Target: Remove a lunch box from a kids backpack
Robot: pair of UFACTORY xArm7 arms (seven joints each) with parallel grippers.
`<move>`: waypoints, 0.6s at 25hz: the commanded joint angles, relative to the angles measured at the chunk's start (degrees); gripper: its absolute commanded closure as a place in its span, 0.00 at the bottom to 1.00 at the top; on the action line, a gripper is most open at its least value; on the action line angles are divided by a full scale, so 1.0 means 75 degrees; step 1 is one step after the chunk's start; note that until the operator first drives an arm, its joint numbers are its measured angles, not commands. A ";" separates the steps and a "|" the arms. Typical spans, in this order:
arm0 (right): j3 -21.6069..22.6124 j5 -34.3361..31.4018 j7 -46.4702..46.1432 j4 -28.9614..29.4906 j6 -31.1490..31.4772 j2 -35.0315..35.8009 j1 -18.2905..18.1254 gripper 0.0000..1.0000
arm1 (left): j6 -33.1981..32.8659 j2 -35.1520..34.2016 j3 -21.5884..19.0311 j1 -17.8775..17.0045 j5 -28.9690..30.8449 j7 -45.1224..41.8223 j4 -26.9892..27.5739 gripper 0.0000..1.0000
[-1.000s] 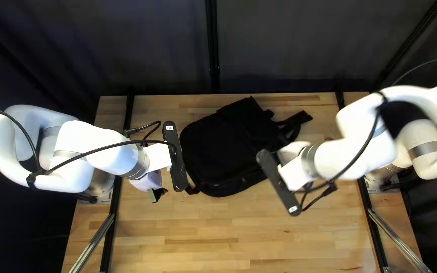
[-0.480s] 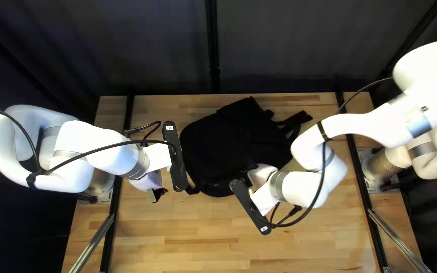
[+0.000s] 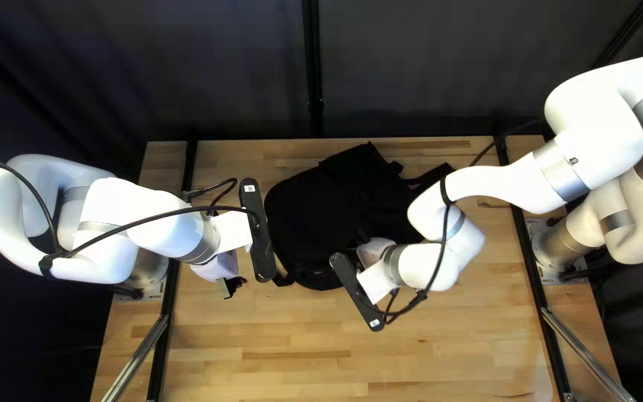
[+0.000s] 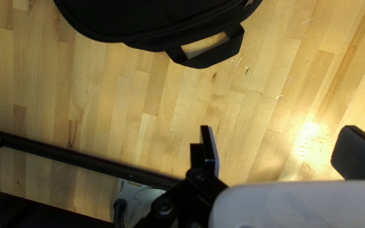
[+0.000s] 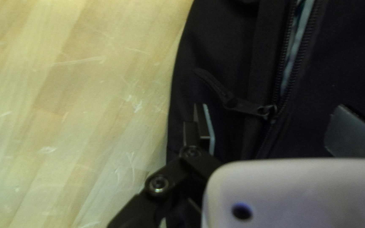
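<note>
Time to unzip the backpack [image 3: 321,212], mid-frame from above — my right gripper [image 5: 277,126] should pinch the zipper pull [image 5: 224,96]. It and my left gripper [image 4: 281,145] are wide open — both empty.

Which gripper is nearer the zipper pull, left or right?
Right. The right gripper hovers over the backpack, the zipper pull just ahead of its open jaws; the left gripper hangs over the table, off the backpack.

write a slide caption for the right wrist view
Right gripper open over a black backpack, its zipper partly undone.
</note>
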 commanded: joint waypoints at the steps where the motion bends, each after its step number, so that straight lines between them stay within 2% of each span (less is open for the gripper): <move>1: -0.0021 0.0208 -0.0355 0.0296 -0.0088 0.0219 -0.0146 1.00 | 0.0000 0.0000 0.0000 0.0000 0.0000 0.0000 0.0000 0.00; 5: 0.0041 0.0373 -0.0616 0.0300 -0.0057 0.0140 -0.0170 1.00 | 0.0000 0.0000 0.0000 0.0000 0.0000 0.0000 0.0000 0.00; 10: 0.0092 0.0612 -0.1008 0.0035 0.0053 -0.0437 -0.0230 1.00 | 0.0000 0.0000 0.0000 0.0000 0.0000 0.0000 0.0000 0.00; 15: 0.0119 0.0857 -0.1376 0.0201 0.0398 -0.0728 -0.0241 1.00 | 0.0000 0.0000 0.0000 0.0000 0.0000 0.0000 0.0000 0.00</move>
